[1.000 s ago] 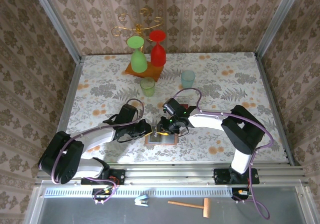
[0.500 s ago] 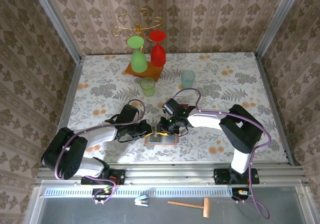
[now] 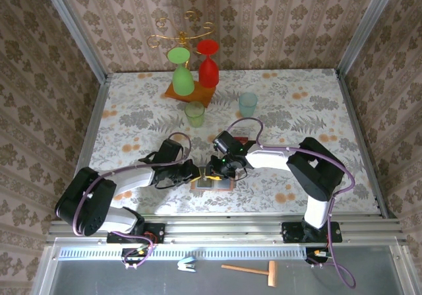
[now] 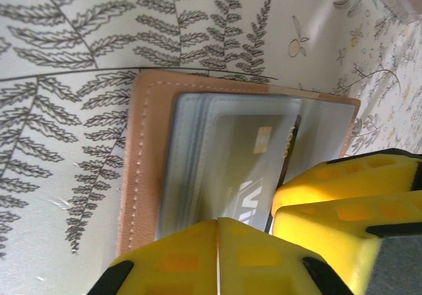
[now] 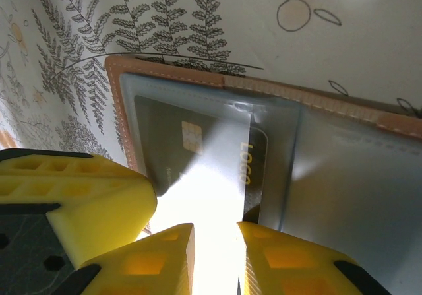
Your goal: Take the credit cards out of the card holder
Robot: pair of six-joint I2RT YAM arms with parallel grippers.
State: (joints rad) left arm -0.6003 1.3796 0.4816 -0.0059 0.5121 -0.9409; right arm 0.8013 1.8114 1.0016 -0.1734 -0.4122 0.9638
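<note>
My left hand (image 4: 217, 232): fingers pressed together, tips down at one edge of the open card holder (image 4: 135, 169).
My right hand (image 5: 215, 232): fingers a little apart over the holder's clear sleeve. Glare fills the gap, so I cannot tell whether I pinch anything.
Both my hands: close beside each other over the holder.
The card holder: lying open and flat on the worktop (image 3: 297, 110), near its front edge, tan rim outward, grey-blue inside facing up.
The credit card (image 5: 165, 136): dark, with a gold chip, inside a sleeve pocket of the holder.
Behind: a green cup (image 3: 194, 113) and a pale cup (image 3: 248, 103), well apart from the holder.
</note>
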